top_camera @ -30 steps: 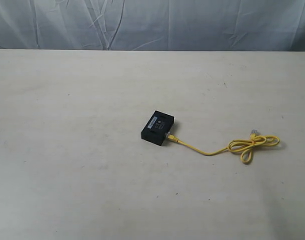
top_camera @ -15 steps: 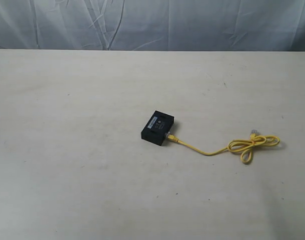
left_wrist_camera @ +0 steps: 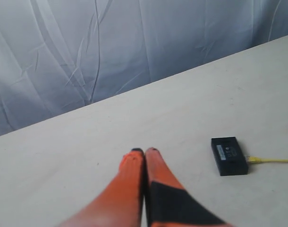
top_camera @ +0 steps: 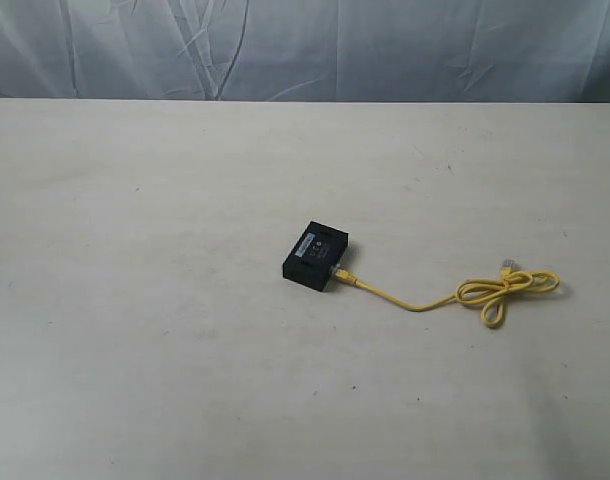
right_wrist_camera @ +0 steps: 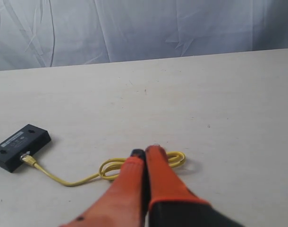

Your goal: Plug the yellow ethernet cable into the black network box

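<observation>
Both pairs of jaws are pressed together, gripping nothing, above the counter (top_camera: 135, 300). Just past the right jaws' tips lies the yellow ethernet cable (right_wrist_camera: 177, 158) in its loop. One plug meets the black network box (right_wrist_camera: 20, 146), farther ahead and off to one side, and looks seated. From the left jaws the box is well apart. The plugging step looks done; next, just check the plug is fully home.

- The left gripper (left_wrist_camera: 144, 151), orange, closed tip to tip, points across the pale table (left_wrist_camera: 63, 156).
- The yellow ethernet cable (left_wrist_camera: 274, 161) meets the black network box (left_wrist_camera: 229, 155) at its long side.
</observation>
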Available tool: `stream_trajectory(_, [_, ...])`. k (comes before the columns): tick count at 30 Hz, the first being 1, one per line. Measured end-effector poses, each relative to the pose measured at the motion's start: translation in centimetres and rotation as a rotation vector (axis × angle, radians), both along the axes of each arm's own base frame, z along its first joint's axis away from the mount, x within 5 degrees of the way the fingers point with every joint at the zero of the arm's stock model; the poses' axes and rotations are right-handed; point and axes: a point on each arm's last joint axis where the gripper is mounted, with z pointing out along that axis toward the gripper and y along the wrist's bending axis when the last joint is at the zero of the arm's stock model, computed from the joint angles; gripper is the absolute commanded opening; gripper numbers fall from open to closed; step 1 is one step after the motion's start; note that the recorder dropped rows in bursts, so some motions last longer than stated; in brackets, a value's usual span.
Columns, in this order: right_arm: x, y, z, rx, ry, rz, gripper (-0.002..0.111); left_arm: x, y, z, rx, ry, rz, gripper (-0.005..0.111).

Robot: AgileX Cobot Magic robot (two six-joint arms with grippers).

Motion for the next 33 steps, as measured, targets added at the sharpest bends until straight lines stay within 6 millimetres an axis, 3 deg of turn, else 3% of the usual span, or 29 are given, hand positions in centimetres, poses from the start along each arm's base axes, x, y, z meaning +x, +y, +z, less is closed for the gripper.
stream_trajectory(4, [0.0,0.0,0.0,0.000,-0.002,0.000,0.000,-0.8,0.9,-0.1,0.047,-0.048,0.065,0.000])
stream_trajectory(7, [0.0,0.0,0.0,0.000,-0.002,0.000,0.000,-1.9,1.9,-1.3,0.069,-0.088,0.158,0.000])
stream_trajectory(15, [0.0,0.0,0.0,0.000,-0.002,0.000,0.000,-4.0,3.2,-9.0,0.090,-0.225,0.313,0.000])
stream_trajectory(22, [0.0,0.0,-0.1,0.000,0.002,0.000,0.000,-3.8,3.6,-14.2,0.156,-0.210,0.335,0.000])
stream_trajectory(33, [0.0,0.0,-0.1,0.000,0.002,0.000,0.000,-3.8,3.5,-16.1,0.192,-0.101,0.313,0.000])
